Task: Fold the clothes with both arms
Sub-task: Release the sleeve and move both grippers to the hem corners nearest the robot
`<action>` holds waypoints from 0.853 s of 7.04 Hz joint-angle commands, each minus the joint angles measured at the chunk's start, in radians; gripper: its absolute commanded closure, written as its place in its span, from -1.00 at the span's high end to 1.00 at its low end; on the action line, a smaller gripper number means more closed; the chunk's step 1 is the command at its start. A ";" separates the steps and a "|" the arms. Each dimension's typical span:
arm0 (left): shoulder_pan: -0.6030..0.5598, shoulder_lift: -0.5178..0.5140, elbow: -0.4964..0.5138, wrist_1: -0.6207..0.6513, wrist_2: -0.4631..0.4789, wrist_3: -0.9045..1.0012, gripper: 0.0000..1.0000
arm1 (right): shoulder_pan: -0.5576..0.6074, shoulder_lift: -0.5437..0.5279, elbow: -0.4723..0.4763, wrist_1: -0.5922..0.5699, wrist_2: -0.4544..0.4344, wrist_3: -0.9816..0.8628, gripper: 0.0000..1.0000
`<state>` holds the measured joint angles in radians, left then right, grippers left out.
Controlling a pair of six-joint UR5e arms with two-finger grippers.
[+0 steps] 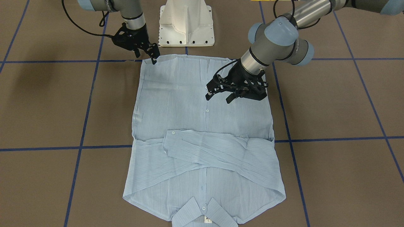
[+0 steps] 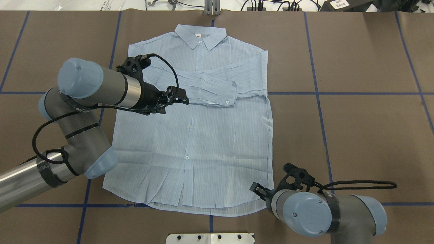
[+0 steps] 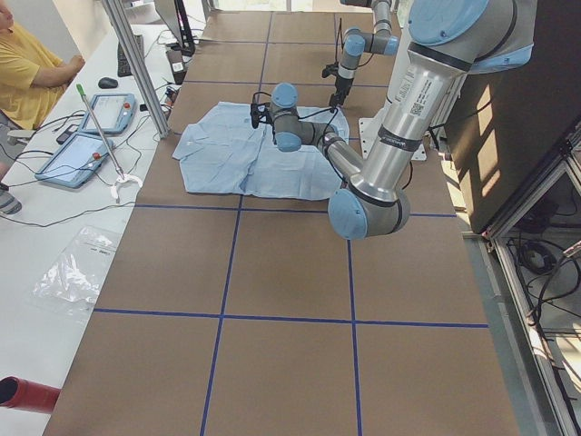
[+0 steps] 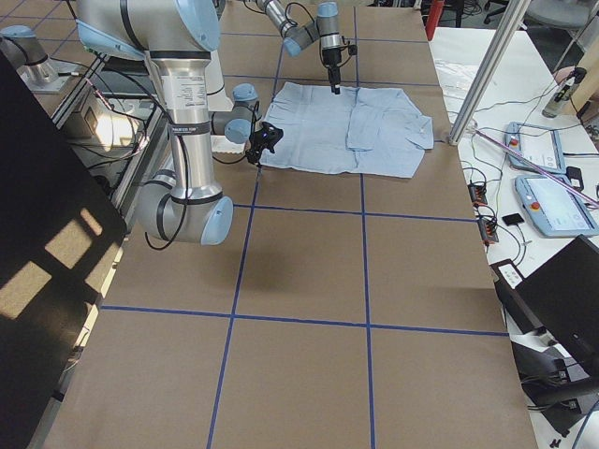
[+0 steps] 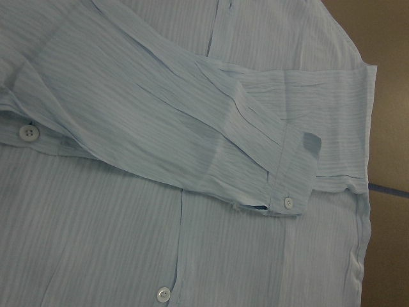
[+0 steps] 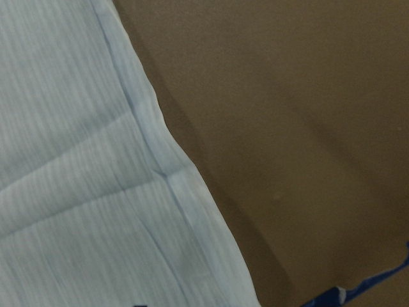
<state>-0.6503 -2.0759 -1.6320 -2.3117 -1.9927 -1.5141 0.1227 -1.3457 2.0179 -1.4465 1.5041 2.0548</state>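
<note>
The thin, limp shirt (image 1: 176, 104) lies flat on the table (image 1: 331, 104), sleeves crossed, and probably is best pinched at its hem corners; the left gripper (image 1: 218, 97) hangs spread and empty above it, the right gripper (image 1: 145, 56), by one corner, seems spread too.

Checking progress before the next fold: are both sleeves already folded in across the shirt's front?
Yes, both sleeves lie crossed over the chest of the shirt, just below the collar.

Shirt (image 1: 189, 107) flat on table (image 1: 331, 104), sleeves (image 1: 205, 148) crossed over its front
</note>
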 commanded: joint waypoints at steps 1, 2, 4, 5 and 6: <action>0.000 0.000 0.000 -0.002 0.000 0.000 0.98 | -0.005 -0.001 -0.008 -0.002 -0.001 0.001 0.51; 0.000 0.000 0.000 -0.002 0.000 -0.001 0.98 | -0.005 -0.003 -0.011 -0.002 -0.002 0.001 0.26; 0.000 0.008 -0.002 -0.002 0.000 -0.001 0.98 | -0.006 -0.012 -0.008 -0.002 -0.005 0.001 -0.99; 0.000 0.008 -0.003 -0.002 0.000 -0.003 0.98 | -0.006 -0.012 -0.005 -0.002 -0.005 -0.001 -1.00; -0.002 0.010 -0.003 -0.002 -0.001 -0.003 0.98 | -0.005 -0.007 -0.002 -0.002 -0.004 -0.001 -1.00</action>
<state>-0.6509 -2.0682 -1.6344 -2.3132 -1.9929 -1.5165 0.1169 -1.3560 2.0116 -1.4477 1.4988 2.0546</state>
